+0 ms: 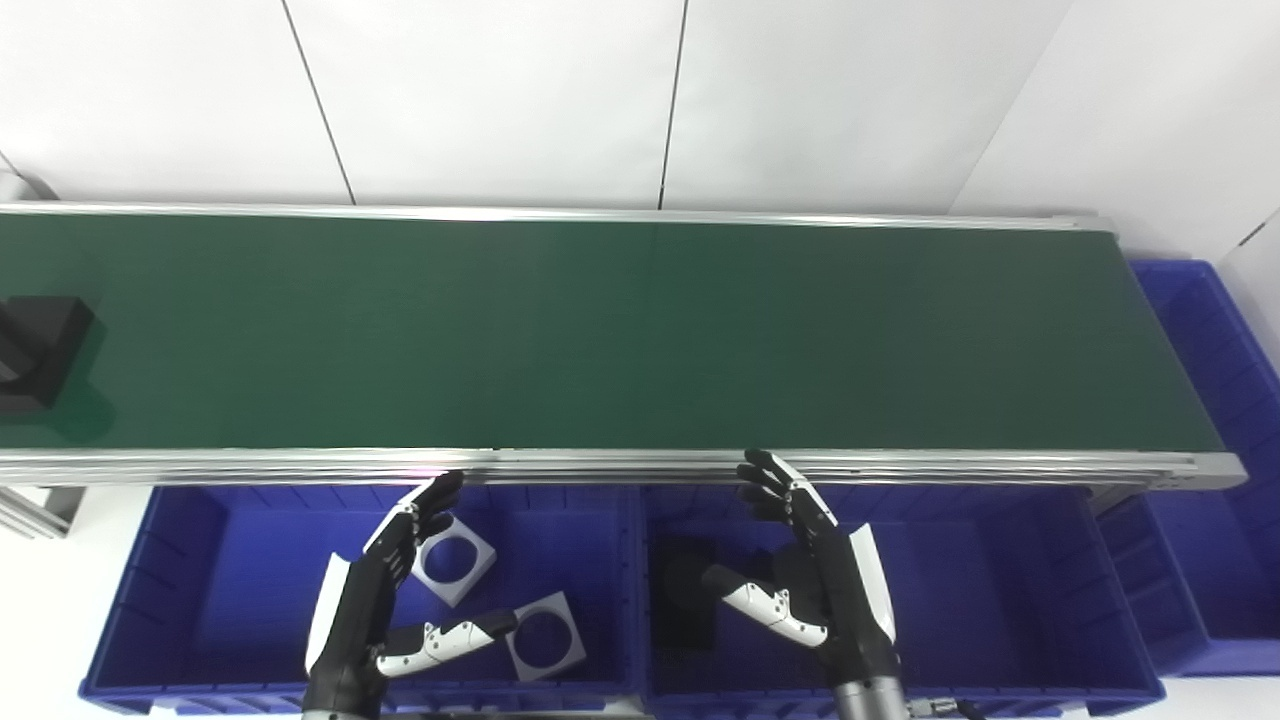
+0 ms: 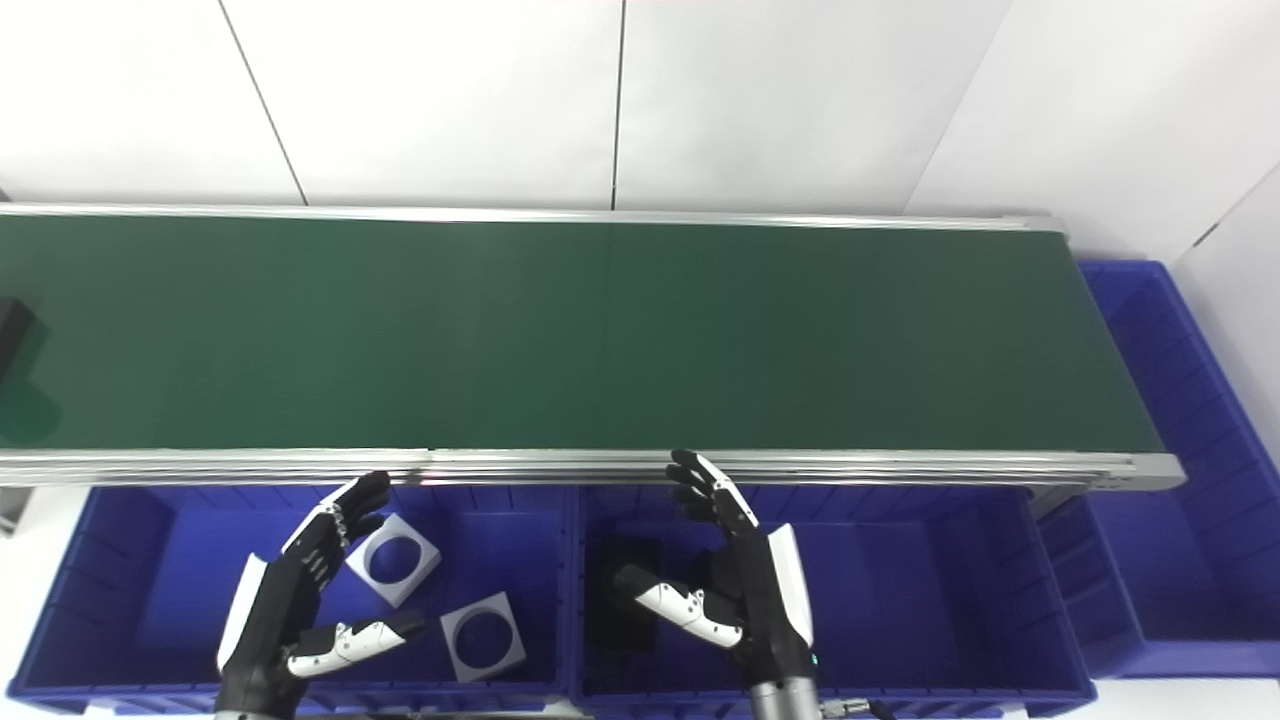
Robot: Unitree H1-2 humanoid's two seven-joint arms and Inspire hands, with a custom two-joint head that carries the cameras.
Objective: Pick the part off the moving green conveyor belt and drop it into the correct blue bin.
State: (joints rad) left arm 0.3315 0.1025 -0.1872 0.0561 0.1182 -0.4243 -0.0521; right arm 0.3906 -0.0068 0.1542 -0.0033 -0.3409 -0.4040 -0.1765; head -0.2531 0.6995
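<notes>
A black block part (image 1: 38,350) rides on the green conveyor belt (image 1: 600,330) at its far left end; the right eye view shows only its edge (image 2: 12,335). My left hand (image 1: 385,600) hovers open over the left blue bin (image 1: 150,590), holding nothing. My right hand (image 1: 815,570) hovers open over the middle blue bin (image 1: 1000,600), also holding nothing. Both hands are just in front of the belt's near rail and far from the part.
Two white square frames with round holes (image 1: 455,558) (image 1: 545,636) lie in the left bin. A black part (image 1: 688,590) lies in the middle bin. A third blue bin (image 1: 1220,450) stands past the belt's right end. A white wall backs the belt.
</notes>
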